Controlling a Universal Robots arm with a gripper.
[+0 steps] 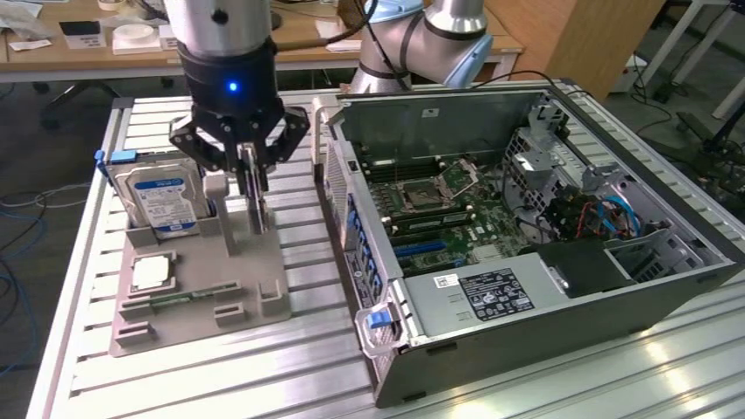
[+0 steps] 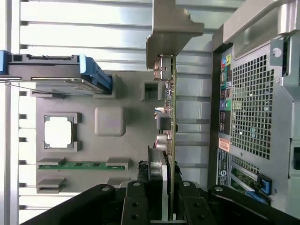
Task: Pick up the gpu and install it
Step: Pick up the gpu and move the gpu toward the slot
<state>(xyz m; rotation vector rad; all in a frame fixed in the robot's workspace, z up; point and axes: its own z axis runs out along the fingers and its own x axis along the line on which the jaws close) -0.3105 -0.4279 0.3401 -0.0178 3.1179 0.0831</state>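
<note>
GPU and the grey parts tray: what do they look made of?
The gpu: thin green circuit board, seen edge-on. Its bracket is dull silver, likely sheet metal. The tray: uniform matte grey with moulded pockets, probably plastic.

The arm (image 1: pixel 222 35) hangs vertical, its hand (image 1: pixel 250 173) pinched narrow on the gpu (image 1: pixel 256 209).

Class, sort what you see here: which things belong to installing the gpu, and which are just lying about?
Job: gpu, gripped by the jaws; open computer case; its motherboard.
Lying about: hard drive; CPU; memory stick, all on the grey holder.
</note>
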